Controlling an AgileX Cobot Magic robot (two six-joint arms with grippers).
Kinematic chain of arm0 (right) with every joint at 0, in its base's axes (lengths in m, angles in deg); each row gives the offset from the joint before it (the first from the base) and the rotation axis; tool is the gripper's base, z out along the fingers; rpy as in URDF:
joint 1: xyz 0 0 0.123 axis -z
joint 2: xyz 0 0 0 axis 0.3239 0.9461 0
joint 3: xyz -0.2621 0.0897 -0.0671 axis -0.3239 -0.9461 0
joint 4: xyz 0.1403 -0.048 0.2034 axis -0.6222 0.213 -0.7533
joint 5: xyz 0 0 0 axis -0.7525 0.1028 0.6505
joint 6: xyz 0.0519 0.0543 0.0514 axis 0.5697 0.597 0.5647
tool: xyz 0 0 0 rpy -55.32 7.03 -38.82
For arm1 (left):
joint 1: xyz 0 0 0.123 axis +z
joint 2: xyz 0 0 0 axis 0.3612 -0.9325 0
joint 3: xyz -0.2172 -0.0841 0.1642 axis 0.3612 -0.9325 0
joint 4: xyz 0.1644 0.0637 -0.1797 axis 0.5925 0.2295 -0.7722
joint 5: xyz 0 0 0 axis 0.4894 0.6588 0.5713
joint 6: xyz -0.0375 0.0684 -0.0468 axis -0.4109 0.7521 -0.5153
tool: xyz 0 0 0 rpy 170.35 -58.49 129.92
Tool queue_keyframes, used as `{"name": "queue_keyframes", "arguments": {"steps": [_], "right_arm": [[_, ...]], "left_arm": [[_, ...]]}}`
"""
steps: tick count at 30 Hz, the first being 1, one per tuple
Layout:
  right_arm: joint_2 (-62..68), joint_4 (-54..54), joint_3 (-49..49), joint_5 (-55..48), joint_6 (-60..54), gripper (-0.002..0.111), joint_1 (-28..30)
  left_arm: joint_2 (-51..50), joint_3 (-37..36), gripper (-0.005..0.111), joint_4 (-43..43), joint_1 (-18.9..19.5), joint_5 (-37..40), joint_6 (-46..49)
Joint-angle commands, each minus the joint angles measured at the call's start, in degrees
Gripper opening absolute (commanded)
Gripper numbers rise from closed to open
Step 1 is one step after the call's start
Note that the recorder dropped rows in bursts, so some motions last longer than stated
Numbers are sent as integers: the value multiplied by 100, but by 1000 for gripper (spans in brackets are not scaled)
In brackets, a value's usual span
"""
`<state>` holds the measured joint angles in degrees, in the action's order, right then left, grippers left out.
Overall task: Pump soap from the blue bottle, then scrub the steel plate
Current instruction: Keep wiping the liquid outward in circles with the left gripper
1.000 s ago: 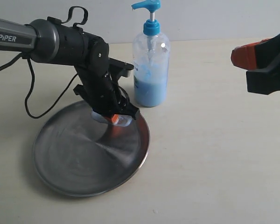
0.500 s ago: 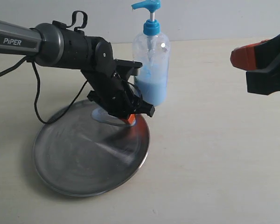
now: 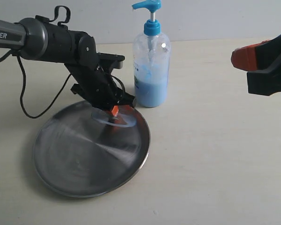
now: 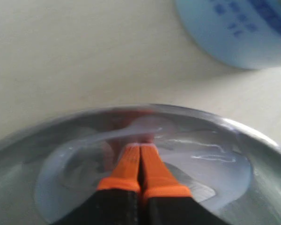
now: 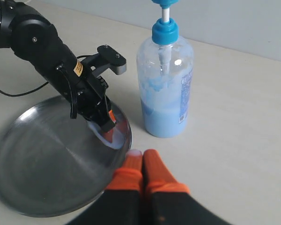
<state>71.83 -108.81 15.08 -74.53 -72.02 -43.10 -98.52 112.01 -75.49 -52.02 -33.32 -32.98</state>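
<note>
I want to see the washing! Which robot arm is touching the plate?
The left arm: its shut orange fingers sit in the soap on the plate. The right arm hangs in the air, touching nothing.

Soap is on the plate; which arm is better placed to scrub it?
Left. The left gripper, shut, has its tips down in the soap on the steel plate. The right gripper, also shut, hangs off to the side, past the blue bottle, clear of the plate.

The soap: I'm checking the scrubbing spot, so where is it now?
In the exterior view the soap is a pale smear at the far side of the steel plate, under the left gripper, just left of the blue bottle.
</note>
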Motion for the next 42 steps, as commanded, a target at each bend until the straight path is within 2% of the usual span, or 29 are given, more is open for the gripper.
{"name": "queue_keyframes", "arguments": {"steps": [1,8,13,18,24,28,33,42], "right_arm": [[-42,-42,-29,23,9,0,-13],[-42,-108,-29,19,9,0,-13],[-42,-108,-29,19,9,0,-13],[-42,-108,-29,19,9,0,-13],[-42,-108,-29,19,9,0,-13],[-42,-108,-29,19,9,0,-13],[-42,-108,-29,19,9,0,-13],[-42,-122,-29,19,9,0,-13]], "left_arm": [[-62,-42,0,89,243,216,-63],[-62,-42,0,146,406,450,-63],[-62,-42,0,632,400,815,-63],[-62,-42,0,633,387,1021,-21],[-62,-42,0,513,106,993,-21],[-62,-42,0,443,-183,712,-21],[-62,-42,0,-137,-436,471,6],[-62,-42,0,-267,-511,33,18]]}}
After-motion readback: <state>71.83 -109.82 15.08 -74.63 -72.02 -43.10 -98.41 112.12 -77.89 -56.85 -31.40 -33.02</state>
